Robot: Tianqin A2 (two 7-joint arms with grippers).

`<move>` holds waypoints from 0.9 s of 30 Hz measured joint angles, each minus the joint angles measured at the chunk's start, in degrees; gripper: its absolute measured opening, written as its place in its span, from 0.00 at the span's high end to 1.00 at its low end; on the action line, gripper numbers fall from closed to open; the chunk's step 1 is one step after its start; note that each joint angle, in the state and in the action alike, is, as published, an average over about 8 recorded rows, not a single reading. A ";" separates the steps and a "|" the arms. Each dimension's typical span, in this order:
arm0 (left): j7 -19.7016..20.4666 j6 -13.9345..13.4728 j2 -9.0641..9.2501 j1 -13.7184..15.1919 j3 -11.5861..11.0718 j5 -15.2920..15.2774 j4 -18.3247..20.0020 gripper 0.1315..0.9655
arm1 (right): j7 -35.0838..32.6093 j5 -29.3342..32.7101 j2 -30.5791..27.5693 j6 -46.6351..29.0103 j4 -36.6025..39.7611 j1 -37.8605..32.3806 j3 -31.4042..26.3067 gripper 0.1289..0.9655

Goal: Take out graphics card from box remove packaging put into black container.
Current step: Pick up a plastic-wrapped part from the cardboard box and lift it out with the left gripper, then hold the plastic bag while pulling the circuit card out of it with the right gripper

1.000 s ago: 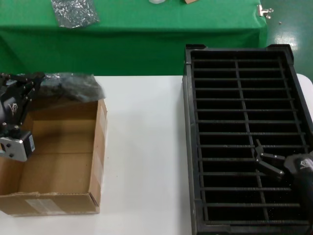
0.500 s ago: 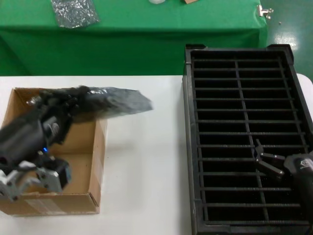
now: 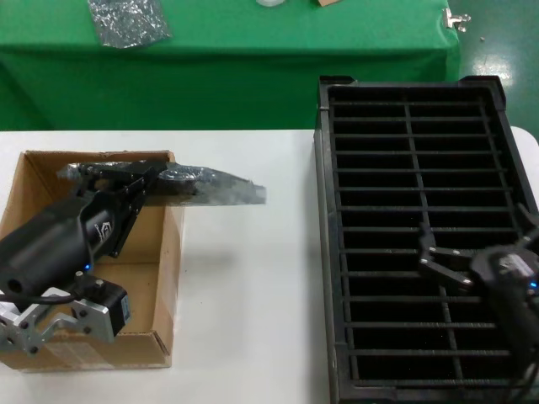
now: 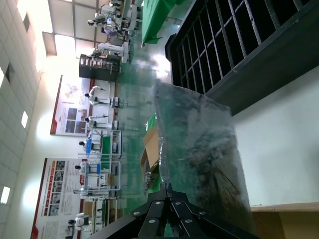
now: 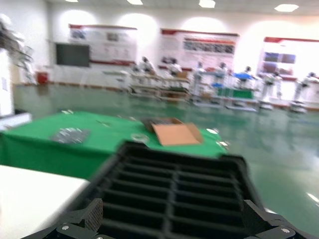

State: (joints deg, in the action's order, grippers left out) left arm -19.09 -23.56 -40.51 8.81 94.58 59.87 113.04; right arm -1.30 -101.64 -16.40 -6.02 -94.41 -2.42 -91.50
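My left gripper (image 3: 143, 181) is shut on one end of the silvery-grey packaging bag (image 3: 215, 186), with the dark graphics card inside it. It holds the bag level above the right wall of the brown cardboard box (image 3: 173, 244), the free end reaching over the white table. In the left wrist view the bag (image 4: 199, 149) stretches away from my shut gripper (image 4: 168, 185). The black container (image 3: 421, 236) lies at the right. My right gripper (image 3: 434, 261) is open and empty, low over its middle slots; its fingertips (image 5: 93, 215) frame the slots (image 5: 174, 194).
A green-covered table (image 3: 227, 50) stands behind, with a smaller lumpy silvery bag (image 3: 126, 21) on it. White tabletop (image 3: 253, 295) lies between the box and the black container.
My left gripper has swung the bagged card right, over the box's right wall. My right gripper has moved a little left over the container.
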 joint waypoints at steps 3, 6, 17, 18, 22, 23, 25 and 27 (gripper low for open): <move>0.00 0.00 0.00 0.00 0.00 0.00 0.00 0.99 | -2.27 -0.73 1.45 -3.11 -1.47 -0.75 -0.62 0.00; 0.00 0.00 0.00 0.00 0.00 0.00 0.00 0.99 | -4.42 -1.24 2.80 -6.17 -2.95 -1.62 -2.33 0.00; 0.00 0.00 0.00 0.00 -0.01 0.00 0.00 0.99 | -2.66 3.95 4.02 -5.51 -3.73 -6.94 -11.31 0.06; 0.00 0.00 0.00 0.00 -0.01 0.00 0.00 0.99 | -1.89 5.11 4.15 -4.95 -3.48 -7.53 -12.04 0.07; 0.00 0.00 0.00 0.00 -0.01 0.00 0.00 0.99 | 1.40 11.40 5.85 -3.92 -2.21 -9.45 -13.40 0.12; 0.00 0.00 0.00 0.00 -0.01 0.00 0.00 0.99 | 2.21 13.22 6.54 -3.98 -1.85 -9.80 -13.29 0.12; 0.00 0.00 0.00 0.00 -0.01 0.00 0.00 0.99 | 3.88 17.28 8.18 -4.50 -1.12 -10.36 -12.64 0.12; 0.00 0.00 0.00 0.00 -0.01 0.00 0.00 0.99 | 5.37 21.24 9.92 -5.43 -0.46 -10.74 -11.57 0.14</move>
State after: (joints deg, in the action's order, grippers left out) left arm -19.09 -23.56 -40.51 8.81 94.57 59.87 113.04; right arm 4.07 -80.40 -6.47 -11.46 -94.86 -13.16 -103.07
